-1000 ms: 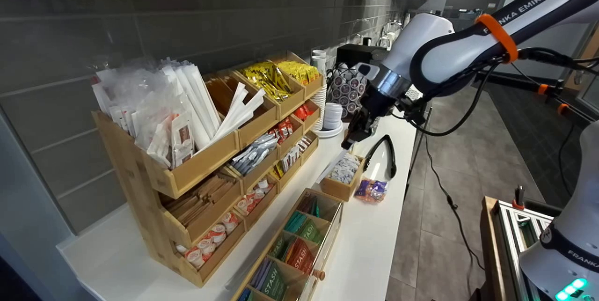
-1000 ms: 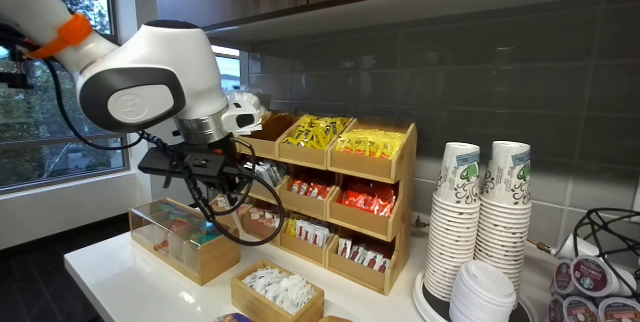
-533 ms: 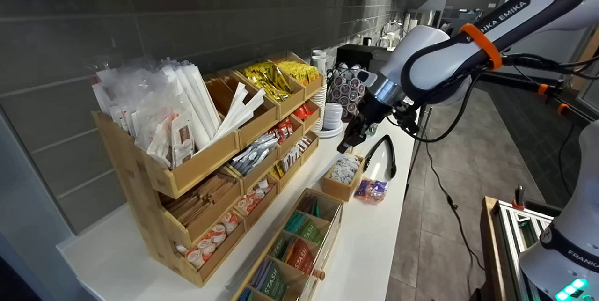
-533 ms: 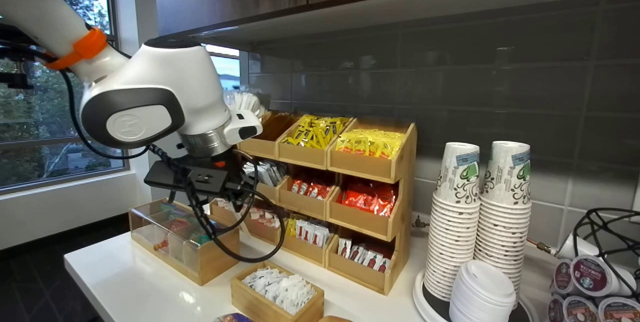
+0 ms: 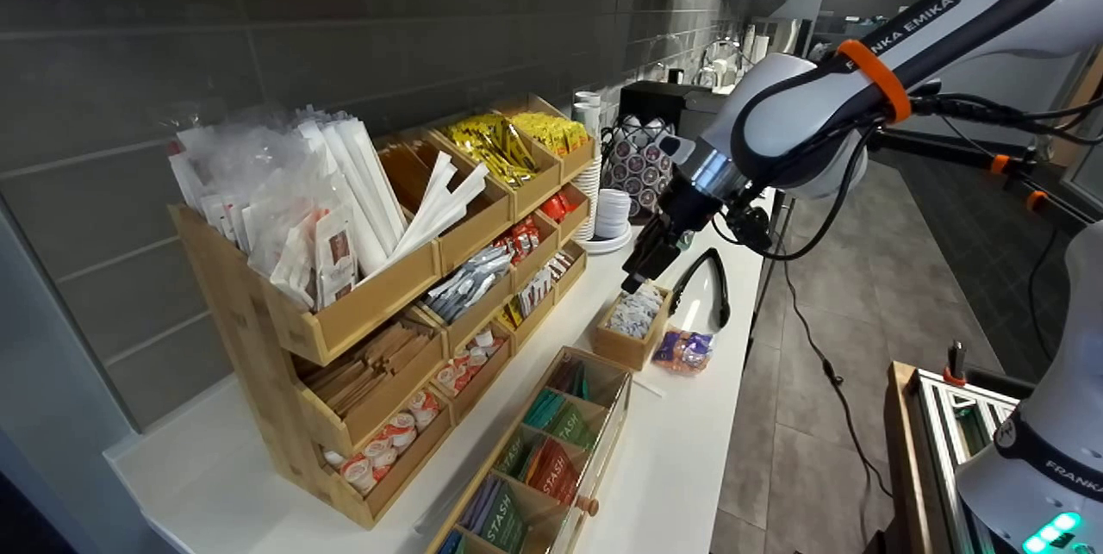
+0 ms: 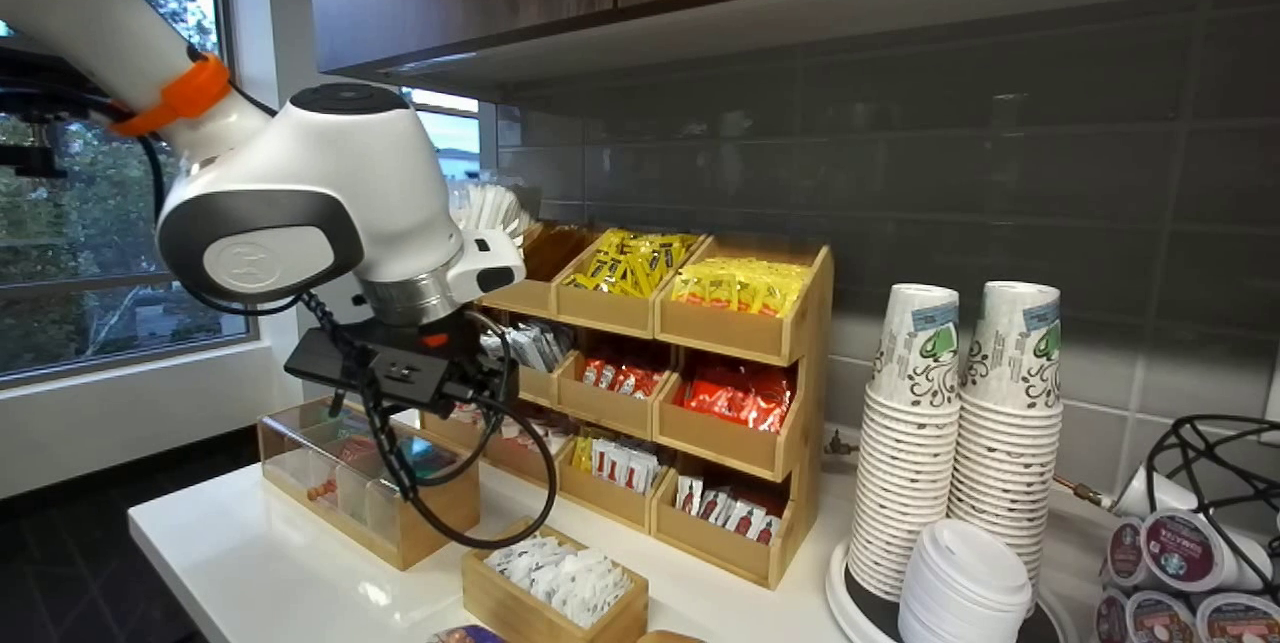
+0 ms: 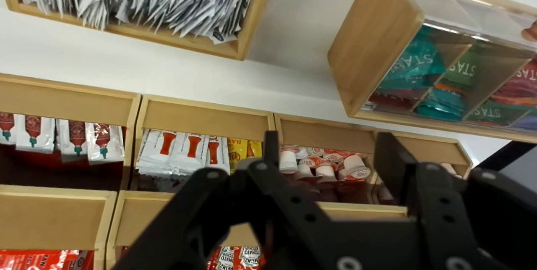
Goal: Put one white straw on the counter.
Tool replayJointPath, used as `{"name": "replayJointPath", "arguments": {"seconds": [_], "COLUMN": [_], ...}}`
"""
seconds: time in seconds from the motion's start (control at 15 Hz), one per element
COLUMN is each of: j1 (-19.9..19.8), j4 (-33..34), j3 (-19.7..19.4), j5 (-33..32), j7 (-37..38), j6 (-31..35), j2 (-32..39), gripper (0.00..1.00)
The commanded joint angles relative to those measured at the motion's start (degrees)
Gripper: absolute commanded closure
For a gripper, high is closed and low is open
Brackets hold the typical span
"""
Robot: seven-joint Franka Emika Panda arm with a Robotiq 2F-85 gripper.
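In an exterior view, the white straw (image 5: 651, 388) shows as a short, thin white strip against the counter (image 5: 676, 451). It lies close to the corner of the tea box; its other end seems hidden behind that box. My gripper (image 5: 635, 283) hangs above and behind it, over the bin of white packets. Seen from the wrist, the gripper (image 7: 328, 140) is open, its fingers (image 7: 394, 165) well apart with nothing between them. I cannot make out the straw in the wrist view, where the counter (image 7: 302, 30) shows between two boxes.
A wooden tiered rack (image 5: 379, 502) holds wrapped straws (image 5: 353, 183) and condiments. The tea box (image 5: 616, 442), the packet bin (image 5: 620, 351), a candy bag (image 5: 683, 351) and black tongs (image 5: 722, 300) share the counter. Paper cups (image 6: 905, 483) stand farther along.
One second ago the gripper held the straw, which hung slanting down from its tips. The fingers have since opened, the straw has dropped onto the counter, and the arm sits slightly lower.
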Motion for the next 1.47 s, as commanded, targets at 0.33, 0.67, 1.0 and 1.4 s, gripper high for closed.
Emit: {"name": "replayJointPath", "arguments": {"seconds": [0.33,0.67,1.0,1.4], "j1": [-3.95,-5.66,-4.73,-4.73], "j4": [-0.62,1.29,3.07,3.34], "j3": [2.31,4.66,4.81,4.83], "j5": [-13.48,-25.73,-23.96,-23.94], "j7": [15.25,31.15,32.62,32.79], "j6": [-2.51,-11.93,-16.5,-16.94], "j2": [-2.2,-5.78,-6.55,-6.66], "gripper": [0.0,0.0,0.0,0.0]}}
